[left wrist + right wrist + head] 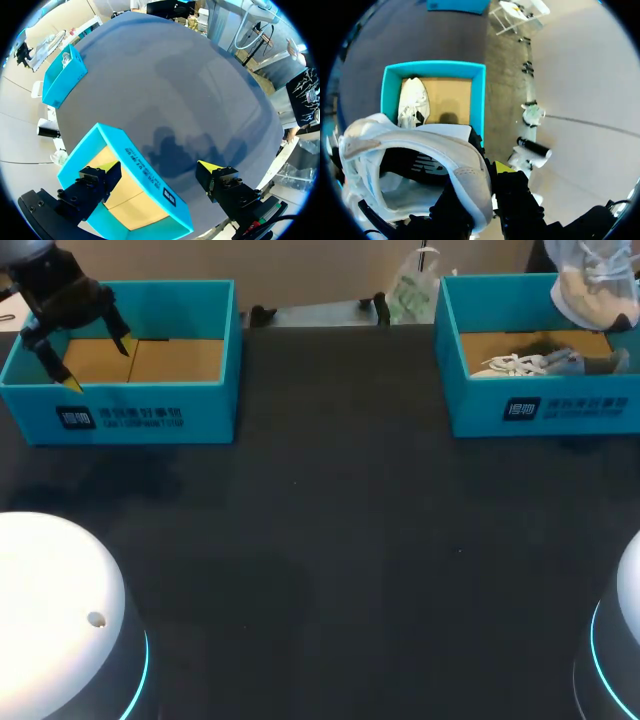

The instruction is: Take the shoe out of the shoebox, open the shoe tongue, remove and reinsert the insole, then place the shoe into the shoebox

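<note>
The dark table (330, 540) carries 2 teal shoeboxes at its far edge, well apart. The left shoebox (130, 418) shows its cardboard floor. The right shoebox (560, 410) is cut off at the head view's side. Each box bears dark print on its front wall, a small square mark followed by characters too fine to make out.

The shoe (420, 140), white with beige patches, hangs in the air above the right shoebox. The head view cuts off its upper part, and in the right wrist view it hides most of the gripper behind it. A pale mark on its dark inside cannot be read. A second shoe (530, 363), also white, lies in the right shoebox along the wall nearest the robot, which partly hides it.

The right gripper (487, 175) is clamped on the shoe's rim: 1 yellow tip presses its outer side, while the other finger is hidden by the shoe.

The left gripper (159, 167) has its jaws spread wide and grasps nothing. It hovers astride the left shoebox's front wall, 1 finger over the cardboard floor and the other over the table.
</note>
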`<state>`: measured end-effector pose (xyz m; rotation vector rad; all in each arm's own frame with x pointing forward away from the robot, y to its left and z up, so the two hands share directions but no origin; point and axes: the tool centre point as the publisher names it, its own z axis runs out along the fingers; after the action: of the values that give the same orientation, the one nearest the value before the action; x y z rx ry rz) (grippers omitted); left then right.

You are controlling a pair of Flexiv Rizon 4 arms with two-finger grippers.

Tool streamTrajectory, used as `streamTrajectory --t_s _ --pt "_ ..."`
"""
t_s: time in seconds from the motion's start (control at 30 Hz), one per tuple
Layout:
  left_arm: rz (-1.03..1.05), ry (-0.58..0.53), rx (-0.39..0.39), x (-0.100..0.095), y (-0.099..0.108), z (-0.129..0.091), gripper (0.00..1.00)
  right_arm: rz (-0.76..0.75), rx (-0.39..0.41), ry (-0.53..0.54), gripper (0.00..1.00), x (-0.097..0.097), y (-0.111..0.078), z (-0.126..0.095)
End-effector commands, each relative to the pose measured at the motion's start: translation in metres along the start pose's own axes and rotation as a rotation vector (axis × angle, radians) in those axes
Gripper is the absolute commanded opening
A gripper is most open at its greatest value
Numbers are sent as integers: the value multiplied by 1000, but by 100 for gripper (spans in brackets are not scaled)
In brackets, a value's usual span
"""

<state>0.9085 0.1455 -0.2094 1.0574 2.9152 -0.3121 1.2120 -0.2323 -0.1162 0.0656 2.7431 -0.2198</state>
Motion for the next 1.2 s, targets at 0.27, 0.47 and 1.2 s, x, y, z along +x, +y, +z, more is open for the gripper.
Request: streamTrajectory --t_s 0.27,0.47,1.2 --pt "0 2 -2 0 0 0 100 384 109 30 0 17 -18 -8" --pt "0 2 -2 0 0 0 100 384 109 30 0 17 -18 -8" --pt "0 2 -2 0 0 0 100 1119 439 126 0 15 -88 19"
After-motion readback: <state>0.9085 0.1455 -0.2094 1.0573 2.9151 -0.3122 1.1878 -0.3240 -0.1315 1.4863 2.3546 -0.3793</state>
